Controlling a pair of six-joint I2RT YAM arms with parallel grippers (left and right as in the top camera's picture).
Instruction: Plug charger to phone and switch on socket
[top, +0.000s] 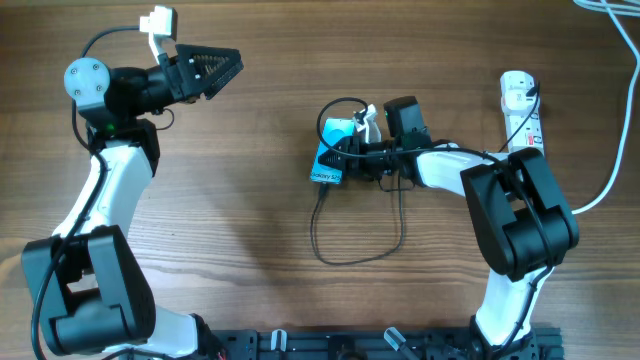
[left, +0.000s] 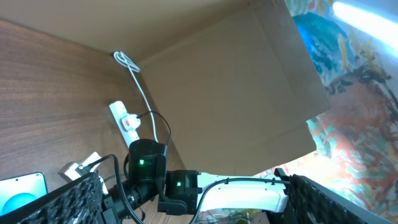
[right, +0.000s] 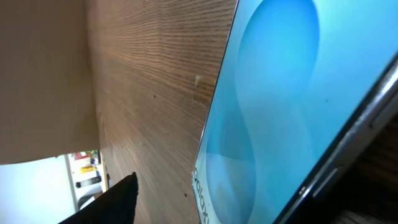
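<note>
Plugging the charger (top: 350, 262) into the phone (top: 328, 158) looks to be the step in hand. The right fingers (top: 352, 152) reach across the phone near the middle of the desk (top: 240, 200), and the right wrist camera is filled by the turquoise screen with its "Galaxy" lettering. Only 1 dark finger shows at the bottom of that close view, but the right fingers are spread, not closed on the cable end or pinching the phone itself. The thin black cable hangs in a large loop below the phone. Its connector tip is too small to pick out, so whether it is seated in the port is not clear. The left fingers (left: 74, 199) are spread wide and hold nothing, raised at the far left of the desk, well apart from everything. The white power strip (top: 520, 115) lies at the right side, apart from the phone, with its white cord (left: 140, 84) running off beyond it. Of the 2 steps, I judge neither confirmed done. The next move calls for fine alignment of the tip with the port while the phone is kept from sliding, and after that a press on the strip's switch.
</note>
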